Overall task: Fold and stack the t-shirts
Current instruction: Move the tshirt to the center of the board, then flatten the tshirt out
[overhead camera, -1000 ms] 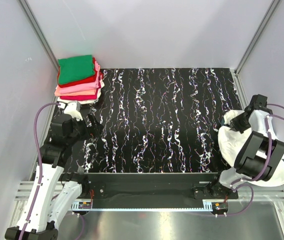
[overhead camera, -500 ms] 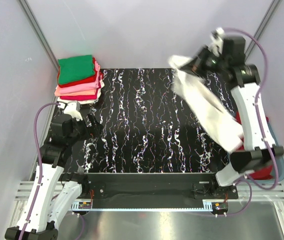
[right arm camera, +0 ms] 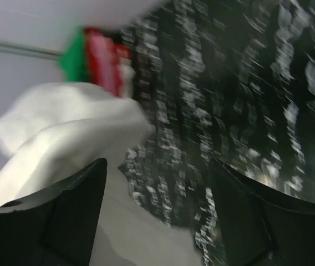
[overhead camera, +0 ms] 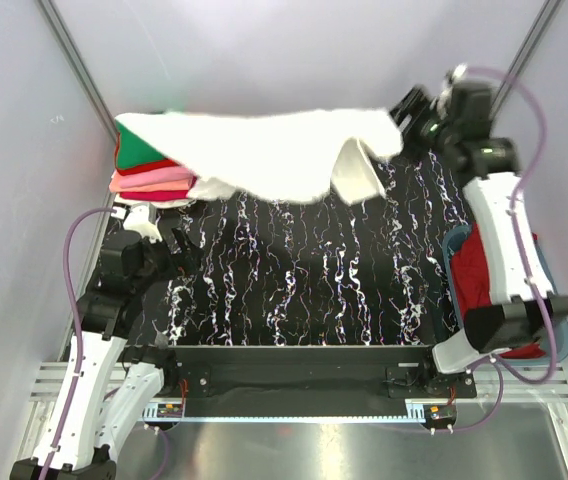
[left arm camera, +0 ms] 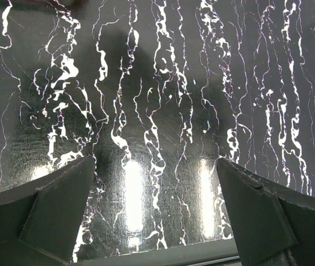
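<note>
A white t-shirt (overhead camera: 264, 155) is spread out in mid-air over the back of the table, reaching from the stack of folded t-shirts (overhead camera: 152, 178) to just short of my right gripper (overhead camera: 411, 112). That gripper is raised at the far right with its jaws apart; in its wrist view the white cloth (right arm camera: 63, 133) lies to the left, beyond the right gripper (right arm camera: 157, 205), and nothing is pinched. The stack shows green (overhead camera: 136, 150) above red and pink. My left gripper (overhead camera: 179, 250) hovers wide open over bare table (left arm camera: 155, 205), near the stack.
A blue tub (overhead camera: 452, 250) at the table's right edge holds a red t-shirt (overhead camera: 484, 265). The black marbled tabletop (overhead camera: 304, 270) lies between the arms. Grey walls and metal posts close in the back and sides.
My right arm swung up from the tub to the far right, dragging the white t-shirt out and flinging it leftward. Its jaws went from shut to open. The left arm stayed put.
</note>
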`<action>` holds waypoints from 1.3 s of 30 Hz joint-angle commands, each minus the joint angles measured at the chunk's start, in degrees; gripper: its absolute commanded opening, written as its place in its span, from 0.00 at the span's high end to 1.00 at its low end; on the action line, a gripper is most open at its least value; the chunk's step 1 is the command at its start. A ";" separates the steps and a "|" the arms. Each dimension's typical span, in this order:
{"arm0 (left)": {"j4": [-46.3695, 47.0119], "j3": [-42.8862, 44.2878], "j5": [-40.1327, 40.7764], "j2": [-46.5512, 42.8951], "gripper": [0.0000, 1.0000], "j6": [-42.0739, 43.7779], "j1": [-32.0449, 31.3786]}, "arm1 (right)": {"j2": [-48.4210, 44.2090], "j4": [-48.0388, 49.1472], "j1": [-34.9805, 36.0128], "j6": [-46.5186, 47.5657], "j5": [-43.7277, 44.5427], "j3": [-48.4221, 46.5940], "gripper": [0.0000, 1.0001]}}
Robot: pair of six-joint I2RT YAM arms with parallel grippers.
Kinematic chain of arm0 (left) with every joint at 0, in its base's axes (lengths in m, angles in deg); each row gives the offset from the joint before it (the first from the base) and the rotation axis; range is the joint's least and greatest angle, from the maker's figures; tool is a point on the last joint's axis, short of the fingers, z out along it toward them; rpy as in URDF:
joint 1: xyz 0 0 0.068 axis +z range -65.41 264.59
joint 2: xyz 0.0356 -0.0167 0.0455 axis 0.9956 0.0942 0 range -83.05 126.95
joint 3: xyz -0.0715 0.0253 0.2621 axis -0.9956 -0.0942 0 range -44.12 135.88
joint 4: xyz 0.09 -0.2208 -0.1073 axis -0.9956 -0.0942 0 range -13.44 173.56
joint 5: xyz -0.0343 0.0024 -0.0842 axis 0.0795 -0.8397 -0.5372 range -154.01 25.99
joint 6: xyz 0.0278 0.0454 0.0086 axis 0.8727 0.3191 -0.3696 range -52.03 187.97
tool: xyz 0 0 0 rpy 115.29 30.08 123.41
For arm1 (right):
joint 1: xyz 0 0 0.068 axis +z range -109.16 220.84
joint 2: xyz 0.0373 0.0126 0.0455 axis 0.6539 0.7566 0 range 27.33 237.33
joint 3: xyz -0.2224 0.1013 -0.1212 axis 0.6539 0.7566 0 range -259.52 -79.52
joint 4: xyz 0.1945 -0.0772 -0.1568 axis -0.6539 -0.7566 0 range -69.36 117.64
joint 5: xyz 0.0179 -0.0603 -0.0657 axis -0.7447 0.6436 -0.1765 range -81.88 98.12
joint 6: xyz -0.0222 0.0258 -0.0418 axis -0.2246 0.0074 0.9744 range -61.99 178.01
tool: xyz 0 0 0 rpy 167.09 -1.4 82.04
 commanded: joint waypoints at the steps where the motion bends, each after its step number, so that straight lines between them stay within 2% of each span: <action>1: 0.83 0.59 1.81 0.11 0.01 -0.19 -0.17 | 6.25 -10.63 0.05 2.17 13.29 15.85 0.17; 2: 0.74 0.68 1.90 0.29 0.01 -0.19 -0.17 | 5.91 -9.95 0.05 1.91 13.73 24.16 0.15; 5: 0.47 0.68 1.99 0.73 0.01 -0.62 -0.17 | 0.04 -7.13 0.05 0.59 19.08 34.23 0.11; 6: 0.56 0.50 1.90 1.08 0.01 -0.71 -0.17 | -1.64 -7.30 0.05 0.41 23.10 34.87 0.07; 8: 0.38 0.50 2.16 1.69 0.01 -0.98 -0.17 | -4.98 -9.23 0.05 1.02 26.03 33.57 0.05; 11: 0.21 0.77 2.61 2.93 0.01 -0.89 -0.17 | -7.62 -11.26 2.58 2.78 26.31 31.28 0.03; 16: 0.91 0.42 2.26 2.93 0.01 -0.98 -0.17 | -8.77 -9.96 17.16 -1.94 22.80 33.37 0.03; 17: 1.09 0.33 2.25 2.93 0.01 -0.98 -0.17 | -8.34 -8.55 23.19 -3.27 22.01 35.56 0.03; 18: 1.00 0.33 2.34 3.36 0.01 -0.98 -0.17 | -7.90 -7.06 25.60 -4.50 20.61 36.89 0.03; 22: 0.47 0.59 3.13 3.89 0.01 -1.06 -0.17 | -0.54 0.41 36.15 -10.91 18.66 40.06 0.05; 24: 0.21 0.85 3.57 3.02 0.01 -1.06 -0.17 | 2.90 1.22 42.02 -11.37 19.36 37.79 0.04; 27: 0.21 0.85 5.14 0.48 0.01 -1.15 -0.08 | 10.55 0.17 46.61 -11.20 20.33 32.61 0.05; 39: -1.02 1.20 12.80 -6.47 0.01 -2.91 -0.08 | 31.03 -7.30 55.94 -10.75 25.95 18.54 0.04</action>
